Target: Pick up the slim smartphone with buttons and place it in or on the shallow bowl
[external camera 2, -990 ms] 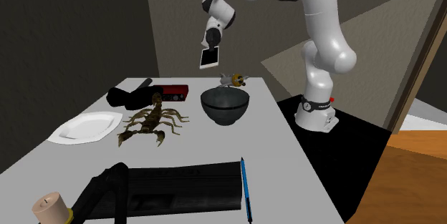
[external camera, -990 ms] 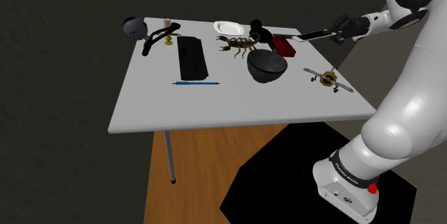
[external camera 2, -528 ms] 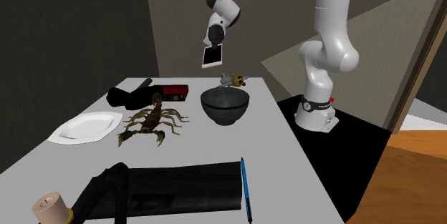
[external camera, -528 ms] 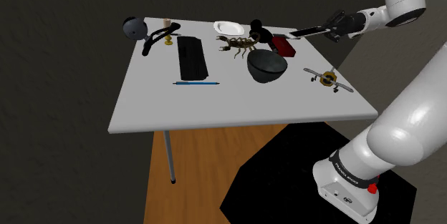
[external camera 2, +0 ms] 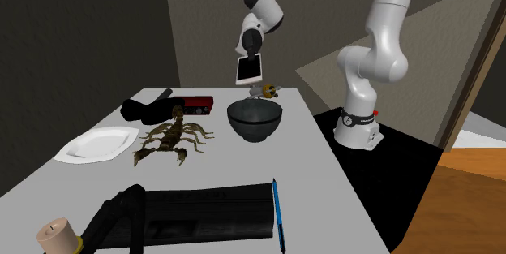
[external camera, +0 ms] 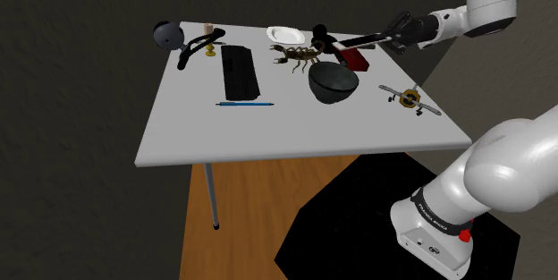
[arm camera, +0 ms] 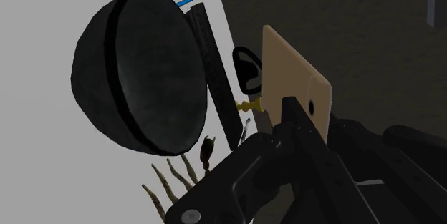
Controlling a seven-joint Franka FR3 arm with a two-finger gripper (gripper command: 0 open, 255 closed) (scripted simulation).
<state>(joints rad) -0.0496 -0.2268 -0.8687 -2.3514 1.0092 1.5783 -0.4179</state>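
Table (external camera: 268,131) | end effector (external camera 2: 250,54) clasps smartphone (external camera 2: 249,71) near bowl (external camera 2: 255,122) | one end hidden

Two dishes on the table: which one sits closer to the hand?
The dark round bowl, near the hand and the phone it holds; the flat white plate lies farther off, beside the scorpion.

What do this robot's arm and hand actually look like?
The arm is glossy white, built of rounded, tube-like segments with dark joints. Its gripper is all black, with two blocky fingers. The white base carries a dark band with white lettering and a small red mark.
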